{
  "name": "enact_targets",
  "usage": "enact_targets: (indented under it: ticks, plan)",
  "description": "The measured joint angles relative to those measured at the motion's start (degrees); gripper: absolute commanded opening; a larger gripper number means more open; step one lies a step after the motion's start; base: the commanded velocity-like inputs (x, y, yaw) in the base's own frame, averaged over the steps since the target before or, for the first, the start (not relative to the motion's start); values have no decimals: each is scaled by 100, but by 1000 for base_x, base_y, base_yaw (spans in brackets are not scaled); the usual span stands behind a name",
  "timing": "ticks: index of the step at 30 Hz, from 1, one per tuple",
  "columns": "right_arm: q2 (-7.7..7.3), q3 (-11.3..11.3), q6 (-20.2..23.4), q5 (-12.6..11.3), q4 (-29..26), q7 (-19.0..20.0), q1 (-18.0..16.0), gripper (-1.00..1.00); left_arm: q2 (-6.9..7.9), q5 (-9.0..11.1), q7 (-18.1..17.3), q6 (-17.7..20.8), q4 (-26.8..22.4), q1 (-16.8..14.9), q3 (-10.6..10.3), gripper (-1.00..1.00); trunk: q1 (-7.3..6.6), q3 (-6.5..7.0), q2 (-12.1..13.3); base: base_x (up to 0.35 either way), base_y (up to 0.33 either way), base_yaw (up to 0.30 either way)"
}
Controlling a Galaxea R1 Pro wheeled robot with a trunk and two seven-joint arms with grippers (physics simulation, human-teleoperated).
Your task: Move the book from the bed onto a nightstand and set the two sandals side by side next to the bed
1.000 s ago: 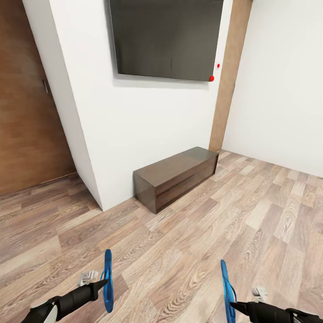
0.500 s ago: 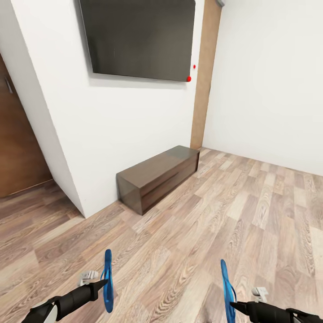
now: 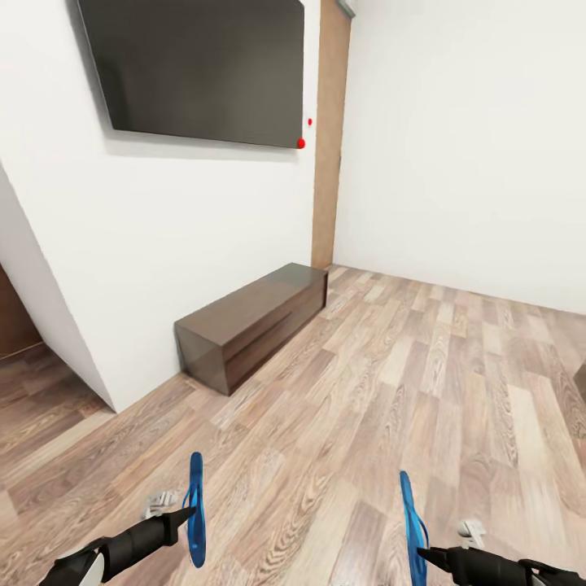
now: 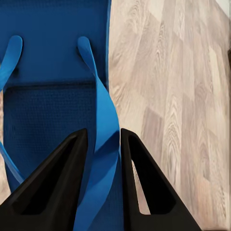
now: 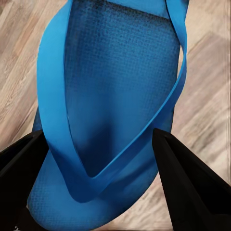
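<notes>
Underfoot, wood-plank floor (image 3: 423,382); white walls (image 3: 456,138).

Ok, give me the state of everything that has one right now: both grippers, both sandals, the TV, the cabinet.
Left gripper: shut on the left sandal's strap.
Left sandal: held off the floor, on edge.
Right gripper: shut on the right sandal.
Right sandal: held off the floor, on edge.
TV: on the wall, screen dark.
Cabinet: on the floor against the wall, front shut.
</notes>
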Motion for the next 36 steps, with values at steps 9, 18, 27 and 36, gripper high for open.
enact_targets:
  ticks: [9, 18, 27, 36]
  plan:
    - [16, 1, 0, 7, 0, -2, 0, -100, 0, -1, 0, 0, -1, 0, 1, -100, 0, 0, 0, 0, 0, -285]
    - [19, 4, 0, 10, 0, 0, 0, -100, 0, -3, 0, 0, -1, 3, -1, -100, 0, 0, 0, 0, 0, -285]
    - [19, 12, 1, 11, 0, 0, 0, -100, 0, -2, 0, 0, -1, 0, 0, -100, 0, 0, 0, 0, 0, -285]
    - [19, 11, 1, 11, 1, 0, 0, -100, 0, -2, 0, 0, 1, 2, -1, -100, 0, 0, 0, 0, 0, -285]
